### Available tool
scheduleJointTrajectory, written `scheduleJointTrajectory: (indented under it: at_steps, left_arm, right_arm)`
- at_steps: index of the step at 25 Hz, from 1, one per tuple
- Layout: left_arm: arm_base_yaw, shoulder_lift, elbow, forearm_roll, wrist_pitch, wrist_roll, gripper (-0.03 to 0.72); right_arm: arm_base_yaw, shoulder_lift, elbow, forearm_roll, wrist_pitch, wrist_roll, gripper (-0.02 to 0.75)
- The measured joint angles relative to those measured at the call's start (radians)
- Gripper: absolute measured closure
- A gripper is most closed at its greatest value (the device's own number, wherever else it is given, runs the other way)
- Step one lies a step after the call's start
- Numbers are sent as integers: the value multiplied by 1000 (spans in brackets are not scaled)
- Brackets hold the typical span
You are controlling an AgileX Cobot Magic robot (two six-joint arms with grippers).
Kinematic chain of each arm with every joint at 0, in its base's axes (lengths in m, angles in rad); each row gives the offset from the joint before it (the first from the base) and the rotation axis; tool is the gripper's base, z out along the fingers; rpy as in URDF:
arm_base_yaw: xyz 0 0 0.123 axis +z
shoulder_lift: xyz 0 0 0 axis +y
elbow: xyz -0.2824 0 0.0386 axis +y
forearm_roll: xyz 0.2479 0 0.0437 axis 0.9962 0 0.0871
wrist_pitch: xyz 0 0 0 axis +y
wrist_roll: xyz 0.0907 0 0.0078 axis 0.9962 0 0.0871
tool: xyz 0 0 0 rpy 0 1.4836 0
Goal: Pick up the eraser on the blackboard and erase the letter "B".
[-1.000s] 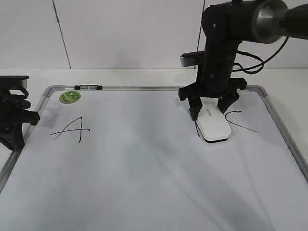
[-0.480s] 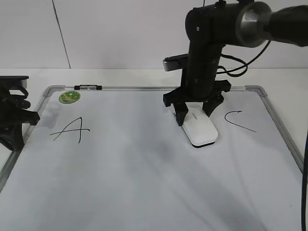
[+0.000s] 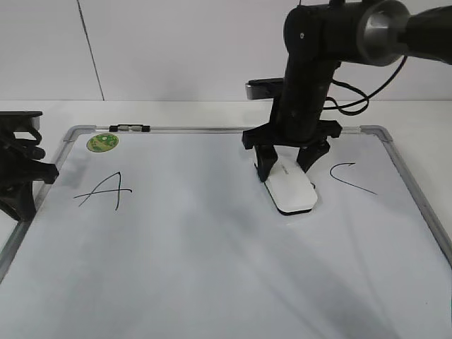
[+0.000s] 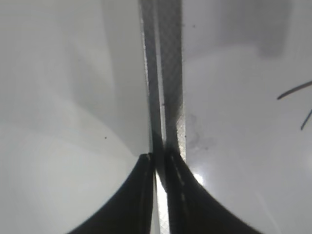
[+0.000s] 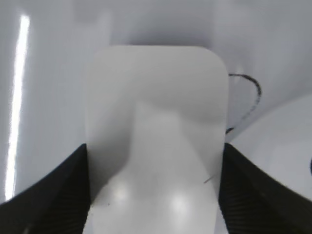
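The eraser [image 3: 291, 189] sits clamped between the right end effector [image 3: 285, 165] fingers.

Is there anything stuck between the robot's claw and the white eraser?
No. The right gripper already has the eraser clamped between its fingers, which touch its two sides in the right wrist view. The eraser rests on the blackboard, with nothing visible in between.

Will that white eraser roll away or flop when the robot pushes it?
Probably not. The eraser looks like a flat, rigid block lying on the blackboard, so it should slide rather than roll. Its smooth top might be slippery, but the right hand grips its sides.
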Motion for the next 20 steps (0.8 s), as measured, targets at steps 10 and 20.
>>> scheduleJointTrajectory:
  at_steps: [10, 20]
  left_arm:
    - [0, 0, 0, 0, 0, 0, 636]
    - [0, 0, -2, 0, 9, 0, 636]
  right_arm:
    - [-86, 0, 0, 10, -2, 2, 193]
    - [-9, 0, 0, -41, -2, 2, 193]
